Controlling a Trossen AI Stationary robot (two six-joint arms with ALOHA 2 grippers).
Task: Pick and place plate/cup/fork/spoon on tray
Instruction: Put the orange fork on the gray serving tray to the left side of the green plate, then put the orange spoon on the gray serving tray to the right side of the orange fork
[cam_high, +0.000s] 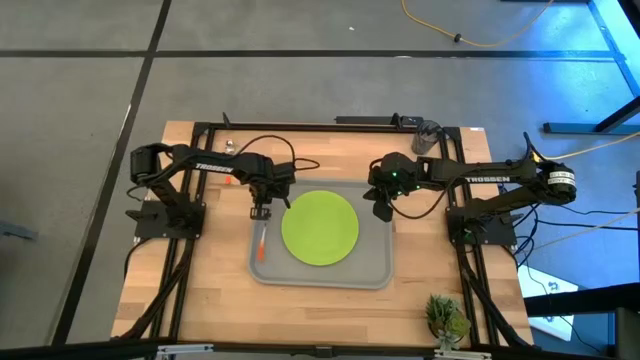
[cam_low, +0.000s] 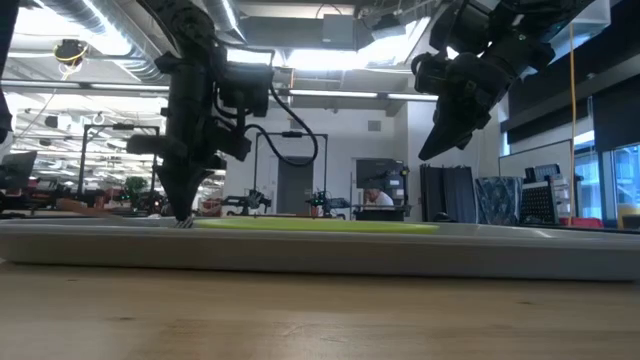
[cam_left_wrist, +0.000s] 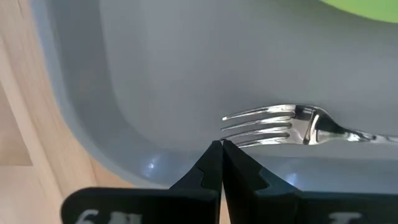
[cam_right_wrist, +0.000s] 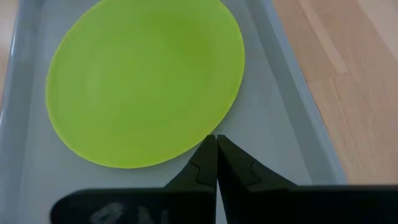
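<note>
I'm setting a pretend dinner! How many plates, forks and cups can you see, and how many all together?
Plates: 1, the lime-green plate on the tray.
Forks: 1, the fork, also on the tray.
Cups: 1, the dark cup at the table's far edge.
Total: 3

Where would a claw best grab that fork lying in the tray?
Probably by the thin orange handle of the fork, coming straight down from above. It lies flat in the tray beside the plate, tines toward the left claw, so closing across the narrow handle looks easiest. The tray's rim blocks a sideways approach.
</note>
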